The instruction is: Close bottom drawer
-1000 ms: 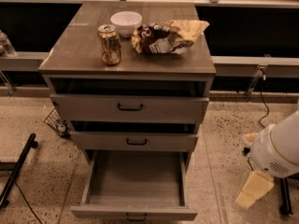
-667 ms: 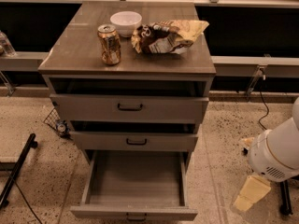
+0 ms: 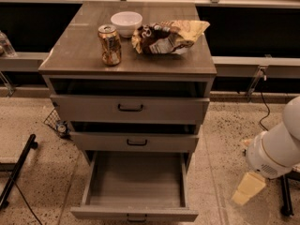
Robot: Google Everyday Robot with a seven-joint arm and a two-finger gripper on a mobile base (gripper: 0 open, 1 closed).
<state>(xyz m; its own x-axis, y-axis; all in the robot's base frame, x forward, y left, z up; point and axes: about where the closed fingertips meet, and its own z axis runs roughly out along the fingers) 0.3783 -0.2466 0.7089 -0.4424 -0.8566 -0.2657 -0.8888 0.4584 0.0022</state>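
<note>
Camera view: the bottom drawer point(image 3: 136, 184) is seen pulled far out at 6 o'clock, so its front is judged to need a push back towards 12. The gripper point(image 3: 248, 190) is held low at 4 o'clock, well apart from the drawer, probably ready for an approach to that front. It is open. Three drawers are counted. On the cabinet top point(image 3: 79, 50) are one can point(image 3: 109, 45), one bowl point(image 3: 126, 22) and one crumpled bag point(image 3: 166, 36).
</note>
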